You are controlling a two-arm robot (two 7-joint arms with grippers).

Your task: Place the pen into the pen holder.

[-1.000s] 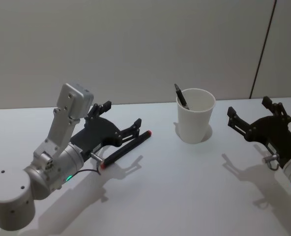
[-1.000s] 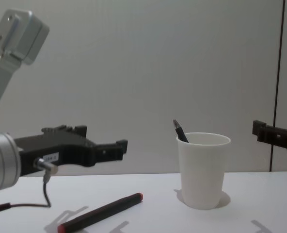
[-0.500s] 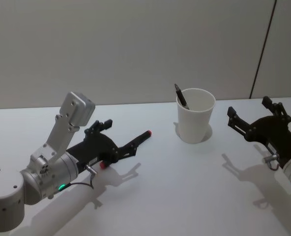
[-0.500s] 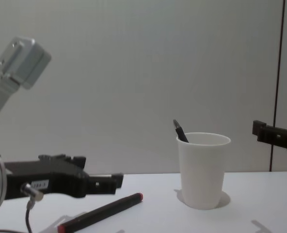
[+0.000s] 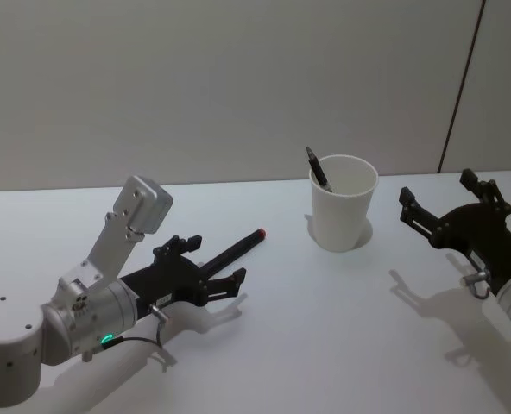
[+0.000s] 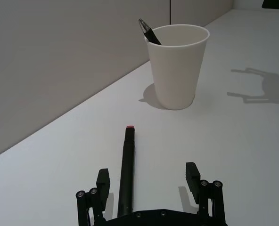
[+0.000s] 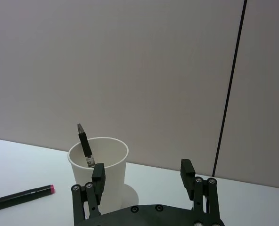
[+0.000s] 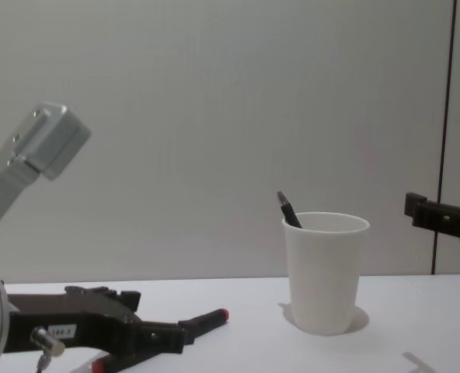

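A black pen (image 5: 241,247) with a red tip lies flat on the white table, left of the pen holder (image 5: 343,207), a white paper cup (image 6: 177,66) standing upright. My left gripper (image 5: 217,260) is open and low over the table, its fingers on either side of the pen's rear half (image 6: 127,176). In the left wrist view the pen lies closer to one finger than to the other. From the side, the left gripper (image 8: 156,336) covers part of the pen (image 8: 208,318). My right gripper (image 5: 437,188) hangs open to the right of the cup (image 7: 113,169), holding nothing.
A second black pen (image 5: 318,168) leans inside the cup, its end above the rim (image 8: 289,211). The table (image 5: 324,328) runs back to a grey wall with a dark vertical seam (image 5: 463,86) at the right.
My left gripper has come down from above the table and now straddles the pen. The pen, the cup and the right arm have not moved.
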